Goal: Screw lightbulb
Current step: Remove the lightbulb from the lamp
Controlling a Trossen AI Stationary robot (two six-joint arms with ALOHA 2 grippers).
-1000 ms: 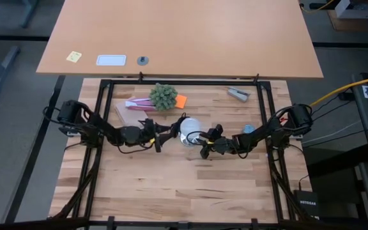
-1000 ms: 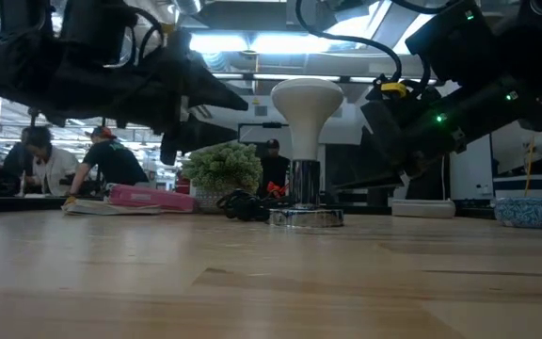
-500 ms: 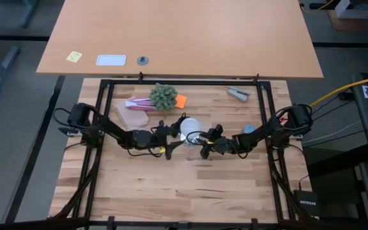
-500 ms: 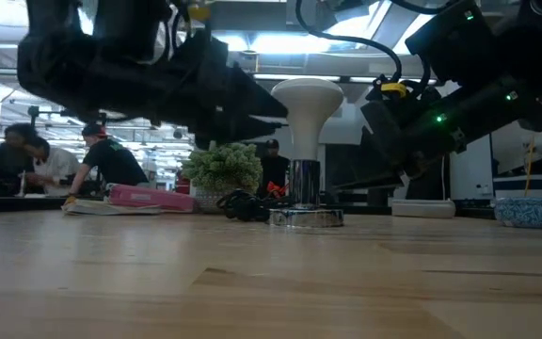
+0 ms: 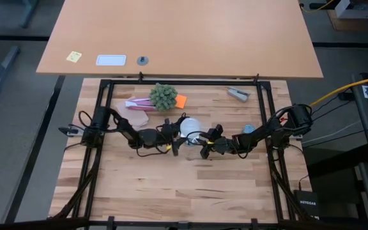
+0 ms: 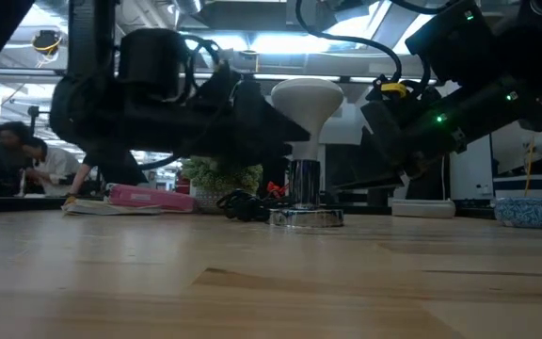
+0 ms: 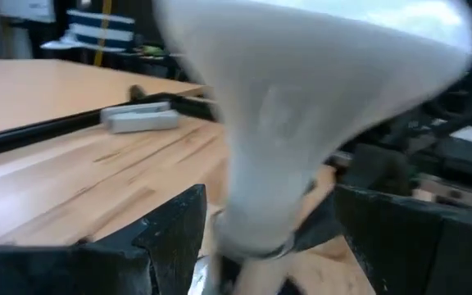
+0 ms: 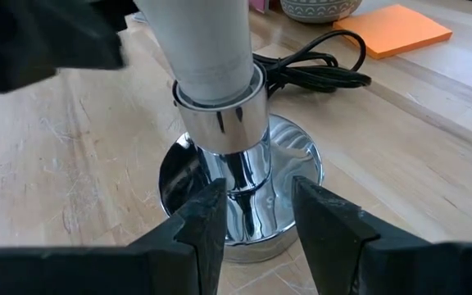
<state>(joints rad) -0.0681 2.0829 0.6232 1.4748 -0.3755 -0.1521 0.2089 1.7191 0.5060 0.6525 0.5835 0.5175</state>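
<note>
Upright, frosted cone-shaped lightbulb (image 6: 306, 113) on shiny chrome socket (image 8: 240, 205).

lightbulb (image 5: 190, 127) upright on socket (image 8: 244, 192), seemingly between grippers

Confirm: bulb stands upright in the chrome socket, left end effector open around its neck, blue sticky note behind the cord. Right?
One error: the sticky note is orange, not blue, per the right wrist view. The lightbulb does stand upright in the chrome socket, left end effector open around its neck, cord in front of the note.
</note>
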